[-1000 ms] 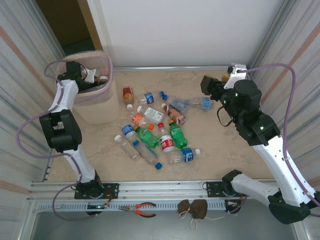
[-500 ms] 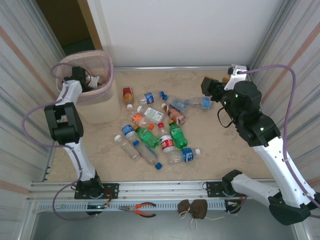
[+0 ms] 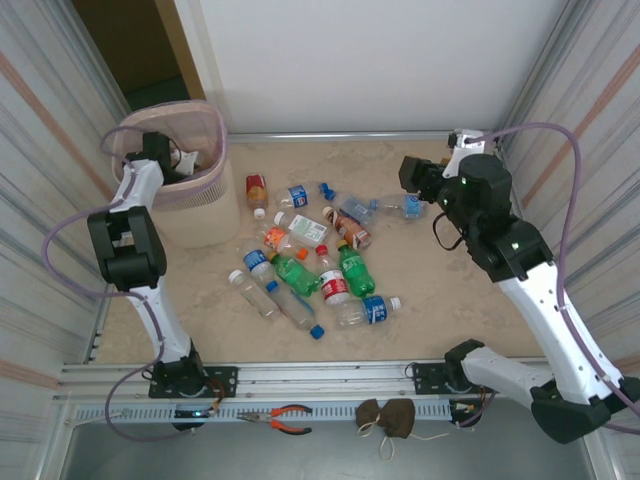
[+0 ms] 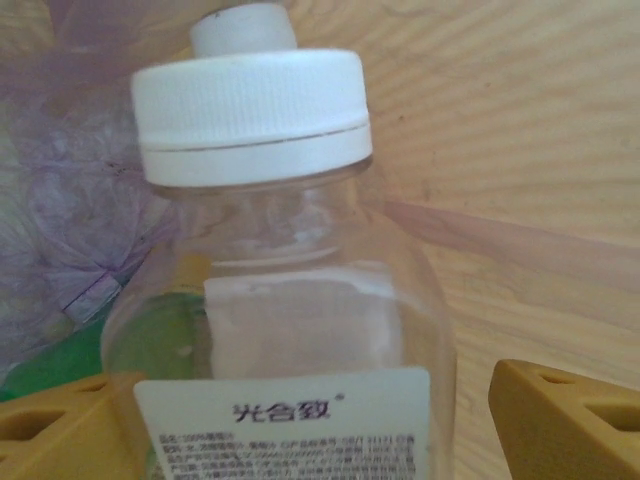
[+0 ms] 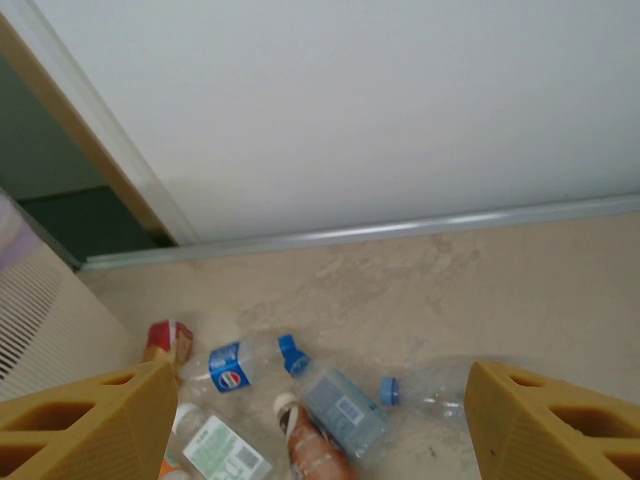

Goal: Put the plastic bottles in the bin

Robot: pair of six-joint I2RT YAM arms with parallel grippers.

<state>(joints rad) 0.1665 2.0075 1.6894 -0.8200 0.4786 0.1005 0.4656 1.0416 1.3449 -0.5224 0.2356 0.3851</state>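
Observation:
Several plastic bottles [image 3: 300, 255] lie scattered mid-table, clear, green and brown. The pale-pink bin [image 3: 213, 135] stands at the back left. My left gripper [image 3: 172, 158] reaches down inside it. In the left wrist view a clear white-capped bottle [image 4: 290, 300] sits between the open yellow fingers [image 4: 565, 420] of my left gripper [image 4: 300, 430], with a gap showing on the right side. My right gripper [image 3: 408, 172] hovers open and empty above the back right bottles. Under my right gripper [image 5: 320, 410] lies a clear bottle [image 5: 240, 365] with a pale-blue label [image 5: 340, 410].
Corrugated walls close in both sides, and a white wall stands at the back. Orange-handled pliers [image 3: 285, 418] and a dark cloth [image 3: 388, 418] lie on the near rail. A clear blue-capped bottle [image 5: 430, 390] rests close to the back wall.
The left gripper has sunk lower into the bin and its jaws have spread away from the bottle. The right arm has shifted slightly left.

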